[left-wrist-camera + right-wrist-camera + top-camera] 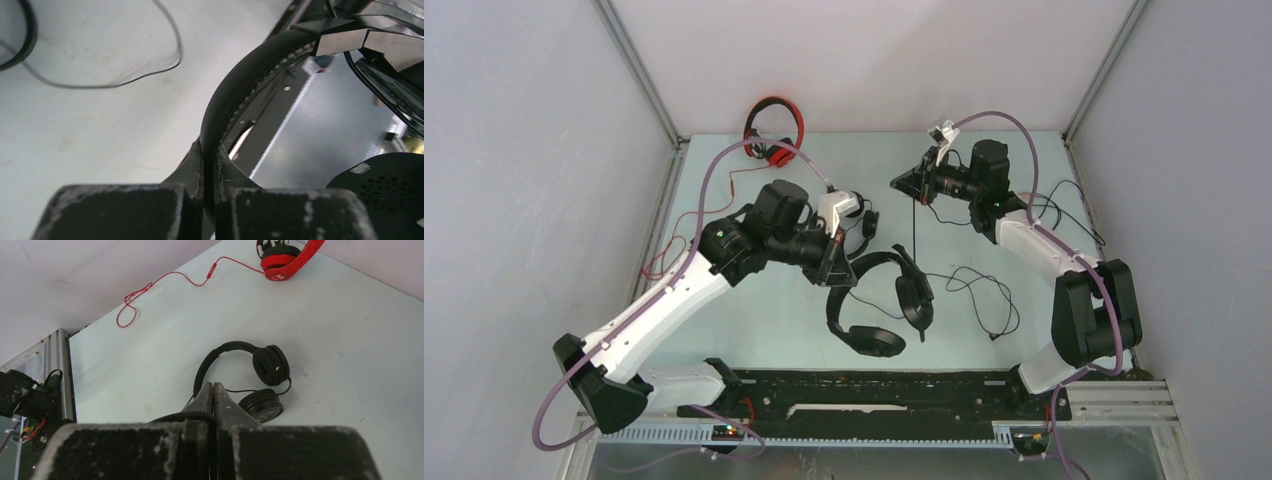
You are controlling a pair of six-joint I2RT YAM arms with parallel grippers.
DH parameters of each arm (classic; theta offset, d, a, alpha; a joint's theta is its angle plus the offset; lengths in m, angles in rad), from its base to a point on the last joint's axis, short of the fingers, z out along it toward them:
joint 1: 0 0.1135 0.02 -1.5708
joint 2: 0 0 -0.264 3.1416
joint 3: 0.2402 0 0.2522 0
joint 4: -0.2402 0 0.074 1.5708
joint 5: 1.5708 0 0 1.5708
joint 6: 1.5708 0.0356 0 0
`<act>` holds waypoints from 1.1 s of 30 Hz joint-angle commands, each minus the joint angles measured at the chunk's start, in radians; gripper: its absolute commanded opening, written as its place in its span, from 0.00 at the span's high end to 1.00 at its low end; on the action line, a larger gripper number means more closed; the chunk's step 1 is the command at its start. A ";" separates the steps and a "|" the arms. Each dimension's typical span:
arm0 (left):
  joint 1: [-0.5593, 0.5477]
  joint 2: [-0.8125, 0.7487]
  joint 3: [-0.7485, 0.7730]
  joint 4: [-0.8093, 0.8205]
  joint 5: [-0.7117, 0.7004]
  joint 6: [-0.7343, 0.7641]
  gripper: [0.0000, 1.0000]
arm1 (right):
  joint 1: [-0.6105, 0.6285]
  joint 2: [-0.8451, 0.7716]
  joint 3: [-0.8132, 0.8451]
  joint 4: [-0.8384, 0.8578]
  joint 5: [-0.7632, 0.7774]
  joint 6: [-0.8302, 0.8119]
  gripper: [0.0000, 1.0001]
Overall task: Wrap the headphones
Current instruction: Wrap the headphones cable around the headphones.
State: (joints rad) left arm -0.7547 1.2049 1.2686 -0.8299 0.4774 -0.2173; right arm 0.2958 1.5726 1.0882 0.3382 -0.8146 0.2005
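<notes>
Judging by the loose cables, the wrapping is reckoned barely begun: no cord is seen wound around any headset. The red headphones (776, 152) are set well beyond the left pincer (839, 272), against the far corner, and their red cable (165, 277) is sprawled unwound over the table (754, 330). The left pincer is clenched on the headband of the black headphones (914, 295), whose cups are seen just past its tips; whether they are rested on the table cannot be told. The right pincer (916, 185) is clenched too, apparently on the thin black cable (914, 225), which is stretched from its tips toward that headset, while further slack is looped on the table beside it. In the right wrist view a black headset (270, 365) is shown lying flat ahead of the tips; whether it is the same one cannot be told.
</notes>
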 commanded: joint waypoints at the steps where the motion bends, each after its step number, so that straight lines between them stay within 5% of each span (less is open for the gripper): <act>1: -0.023 0.038 0.052 -0.133 -0.124 0.065 1.00 | -0.029 -0.003 0.067 -0.027 0.020 -0.023 1.00; 16: -0.036 0.180 0.083 -0.260 -0.567 0.034 1.00 | 0.013 -0.036 0.218 -0.433 -0.016 -0.135 1.00; 26: 0.050 0.299 0.192 -0.275 -0.769 -0.075 1.00 | 0.127 -0.135 0.246 -0.534 -0.101 -0.002 1.00; 33: 0.143 0.315 0.202 -0.237 -0.810 -0.128 1.00 | 0.228 -0.153 0.263 -0.638 -0.018 0.091 1.00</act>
State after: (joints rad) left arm -0.6559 1.5215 1.4040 -1.0851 -0.2668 -0.2832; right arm 0.4824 1.4567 1.3064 -0.2417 -0.8677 0.2138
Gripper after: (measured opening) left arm 0.037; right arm 0.018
